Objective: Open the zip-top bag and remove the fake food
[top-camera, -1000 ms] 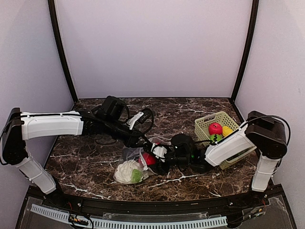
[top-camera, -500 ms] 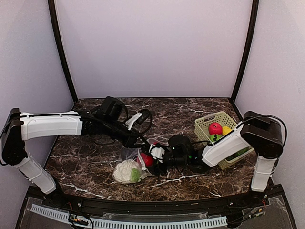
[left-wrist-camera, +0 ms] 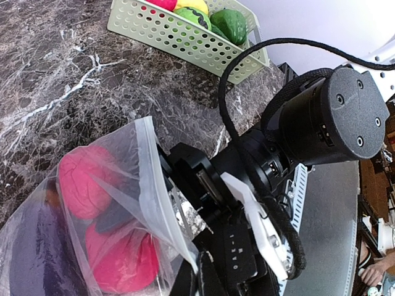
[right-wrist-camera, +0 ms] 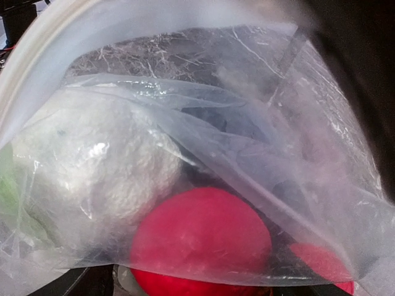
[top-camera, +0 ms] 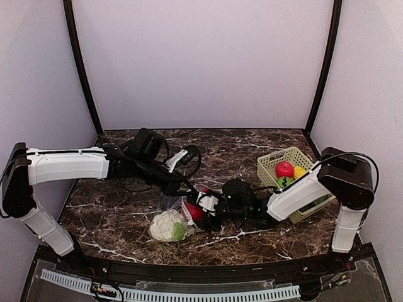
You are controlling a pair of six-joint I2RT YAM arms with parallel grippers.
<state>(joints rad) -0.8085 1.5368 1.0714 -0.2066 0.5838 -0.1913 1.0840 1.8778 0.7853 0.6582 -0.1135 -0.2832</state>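
Note:
The zip-top bag (top-camera: 173, 211) lies at the table's front centre, its mouth facing right. My left gripper (top-camera: 184, 187) is shut on the bag's upper lip (left-wrist-camera: 162, 203) and holds it up. The fake food is inside. A white cauliflower (top-camera: 165, 225) with green leaves lies at the front. In the left wrist view there are two red fruits (left-wrist-camera: 83, 182) and a dark purple piece (left-wrist-camera: 34, 246). My right gripper (top-camera: 203, 204) stands open at the bag's mouth. In its wrist view a red fruit (right-wrist-camera: 200, 237) fills the space just ahead, partly under plastic film, with the cauliflower (right-wrist-camera: 92, 166) to its left.
A light-green lattice basket (top-camera: 272, 165) stands at the right edge and holds red, yellow and green toy fruits (top-camera: 284, 169). Black cable loops (top-camera: 189, 157) hang from the left arm above the bag. Pale walls enclose the marble table (top-camera: 119, 217).
My right gripper has slid a little to the left, further into the bag's mouth, and its jaws have spread wider. The left gripper has kept its hold on the lip.

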